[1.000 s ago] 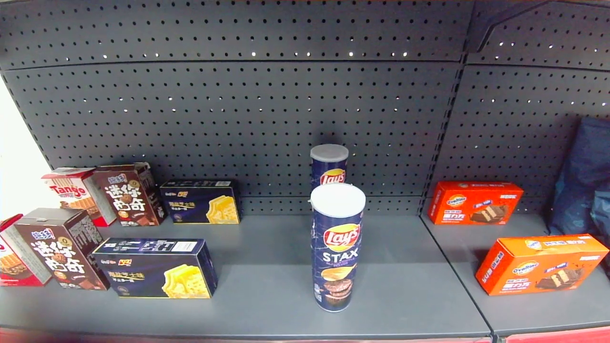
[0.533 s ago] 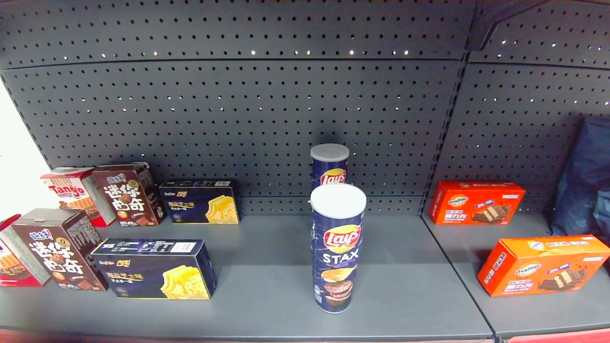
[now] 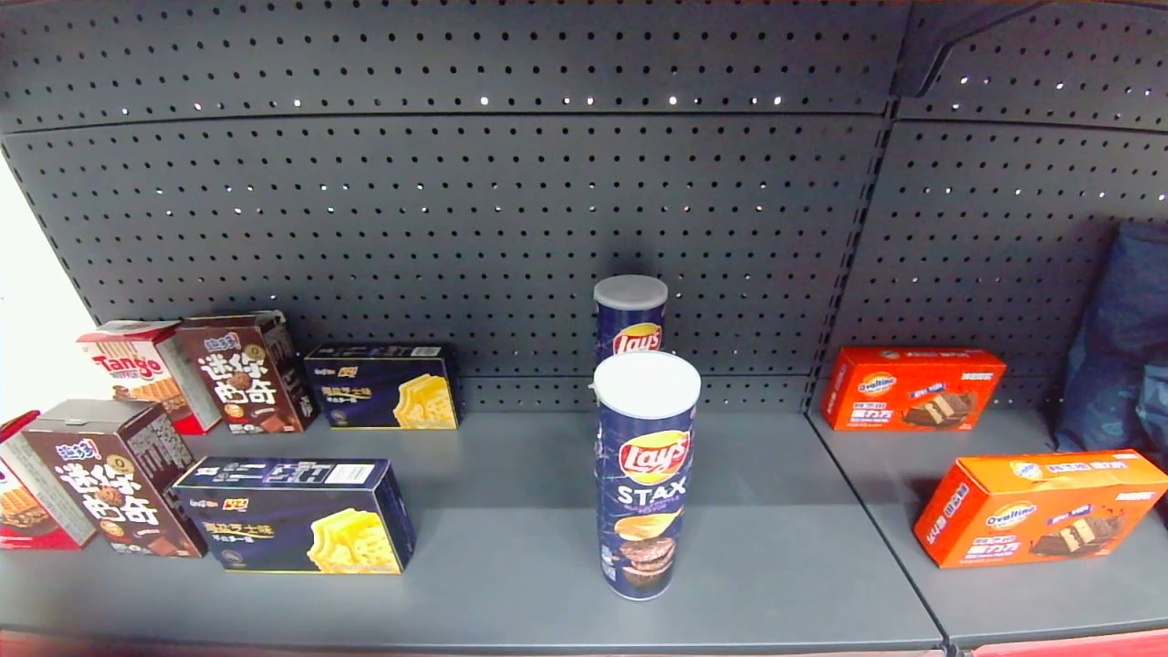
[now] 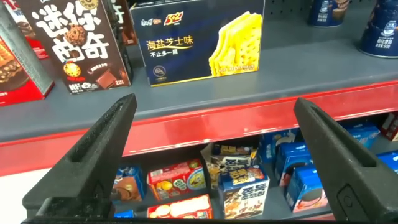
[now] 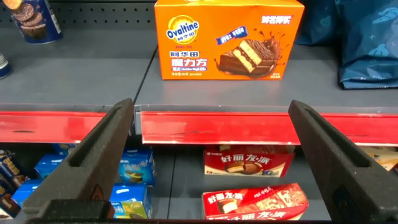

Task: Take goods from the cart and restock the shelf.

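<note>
left gripper spread, empty, level with shelf edge, navy cracker box just ahead | right gripper spread, empty, orange box ahead

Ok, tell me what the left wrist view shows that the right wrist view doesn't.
Left wrist view: the open left claw, a navy cracker box and a brown cookie box. Right wrist view: the open right claw, an orange cake box and a blue bag. Both: the grey shelf with its red front edge, and packed goods on the shelf below.
</note>
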You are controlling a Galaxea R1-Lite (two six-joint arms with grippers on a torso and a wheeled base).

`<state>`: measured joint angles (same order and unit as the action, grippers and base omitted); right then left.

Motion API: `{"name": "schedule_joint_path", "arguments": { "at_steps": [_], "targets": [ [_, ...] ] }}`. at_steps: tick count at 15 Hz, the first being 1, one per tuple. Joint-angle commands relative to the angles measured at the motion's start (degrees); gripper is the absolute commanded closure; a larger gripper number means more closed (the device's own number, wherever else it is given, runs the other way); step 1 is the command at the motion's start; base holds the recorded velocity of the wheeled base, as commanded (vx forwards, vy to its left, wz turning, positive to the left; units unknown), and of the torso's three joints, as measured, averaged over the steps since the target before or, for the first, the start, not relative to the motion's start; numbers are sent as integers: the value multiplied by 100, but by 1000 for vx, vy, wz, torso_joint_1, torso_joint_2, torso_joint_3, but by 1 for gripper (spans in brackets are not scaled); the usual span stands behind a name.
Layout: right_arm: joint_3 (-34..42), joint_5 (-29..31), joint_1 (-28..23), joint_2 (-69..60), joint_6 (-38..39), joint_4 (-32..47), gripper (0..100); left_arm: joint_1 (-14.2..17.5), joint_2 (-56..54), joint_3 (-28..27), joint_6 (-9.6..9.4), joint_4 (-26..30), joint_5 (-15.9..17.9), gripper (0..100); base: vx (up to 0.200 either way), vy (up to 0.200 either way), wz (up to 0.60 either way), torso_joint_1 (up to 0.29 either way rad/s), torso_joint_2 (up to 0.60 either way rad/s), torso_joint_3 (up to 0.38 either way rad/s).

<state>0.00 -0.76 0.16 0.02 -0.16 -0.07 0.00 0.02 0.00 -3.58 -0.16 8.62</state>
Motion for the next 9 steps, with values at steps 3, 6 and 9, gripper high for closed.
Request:
{"name": "schedule_joint_path", "arguments": {
  "at_steps": [3,6,9],
  "targets": [
    [0,-4,2,-2,-2,-1,0,9,-2,0,-2,-2,8,0,0,0,0,0,0,0],
    [0,-4,11,-2,-2,-1,0,0,-2,-9,-11,-2,8,0,0,0,0,0,0,0],
    [0,-4,2,-2,-2,-1,0,0,-2,0,-11,-2,8,0,0,0,0,0,0,0]
  ]
}}
